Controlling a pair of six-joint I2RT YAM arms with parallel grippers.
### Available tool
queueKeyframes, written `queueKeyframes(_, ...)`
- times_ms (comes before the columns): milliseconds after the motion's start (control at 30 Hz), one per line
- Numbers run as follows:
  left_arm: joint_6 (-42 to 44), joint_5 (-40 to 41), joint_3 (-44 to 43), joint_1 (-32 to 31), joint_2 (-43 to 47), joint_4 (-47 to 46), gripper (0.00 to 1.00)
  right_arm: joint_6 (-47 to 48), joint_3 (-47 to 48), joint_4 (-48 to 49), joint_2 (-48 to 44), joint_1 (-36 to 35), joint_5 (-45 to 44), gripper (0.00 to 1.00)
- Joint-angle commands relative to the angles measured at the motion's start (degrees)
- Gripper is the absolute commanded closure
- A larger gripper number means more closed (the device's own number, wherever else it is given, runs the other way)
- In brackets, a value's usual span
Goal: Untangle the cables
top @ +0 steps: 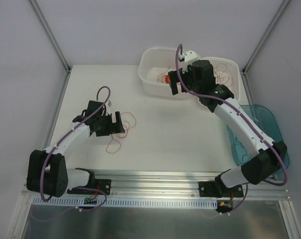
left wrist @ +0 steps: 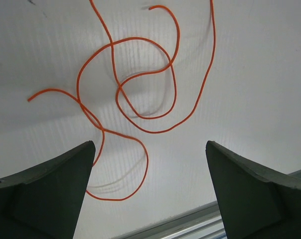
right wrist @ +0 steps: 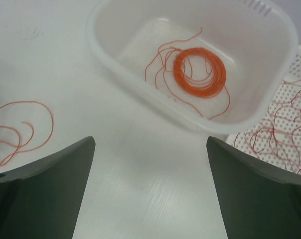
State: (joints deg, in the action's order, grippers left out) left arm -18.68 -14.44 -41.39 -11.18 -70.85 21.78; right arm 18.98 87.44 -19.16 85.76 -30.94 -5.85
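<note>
Left gripper (left wrist: 150, 149) hangs released, fingers spread wide and empty, just above a loose curly orange wire (left wrist: 119, 88) lying in overlapping loops on the white table (left wrist: 260, 74). Right gripper (right wrist: 150, 144) is likewise open and holds nothing, above the table near a white plastic tub (right wrist: 110, 55) containing a neatly wound orange ring coil (right wrist: 200, 93). More thin red wires (right wrist: 270, 132) lie in the perforated white basket (right wrist: 292, 92) touching the tub.

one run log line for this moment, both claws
left claw: open, over loose orange cable | right claw: open, empty, facing white tub with orange coil
</note>
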Motion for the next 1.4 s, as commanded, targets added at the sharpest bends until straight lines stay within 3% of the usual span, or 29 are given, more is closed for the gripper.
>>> queueKeyframes(0, 2.05, 1.51, -4.31, -2.61, -1.92, -0.25, 0.06, -5.96, -5.86, -4.12, -5.76, 0.26, 3.65, 0.00)
queueKeyframes(333, 22.79, 8.72, -10.55, -10.78, -9.39, -0.16, 0.01, -3.96, -16.95, -11.33, -22.20, 0.18, 1.46, 0.03)
queueKeyframes(433, 27.72, 14.16, -11.70, -15.09, -12.46, -0.25, 0.01, -2.64, -18.44, -13.62, -25.28, 0.26, -0.48, 0.03)
queueKeyframes(800, 23.87, 26.38, -17.76, -16.24, -25.56, -0.16, 0.01, 0.00, -21.87, -18.72, -32.75, 0.35, -3.03, 0.03)
queueKeyframes(967, 22.29, 24.64, -19.43, -15.80, -28.81, 0.02, 0.02, 0.62, -23.36, -20.56, -35.83, 0.35, -4.08, 0.03)
queueKeyframes(1100, 19.82, 19.12, -20.22, -14.40, -29.87, 1.25, 0.12, 0.97, -23.54, -21.88, -36.89, 0.44, -4.52, 0.03)
queueKeyframes(1167, 18.77, 16.82, -20.31, -13.78, -30.57, 1.95, 0.24, 0.97, -23.89, -21.98, -37.33, 0.44, -4.70, 0.03)
queueKeyframes(1367, 15.61, 11.63, -20.40, -13.69, -33.38, 5.20, 0.44, 1.06, -24.07, -22.15, -37.06, 0.35, -4.70, 0.03)
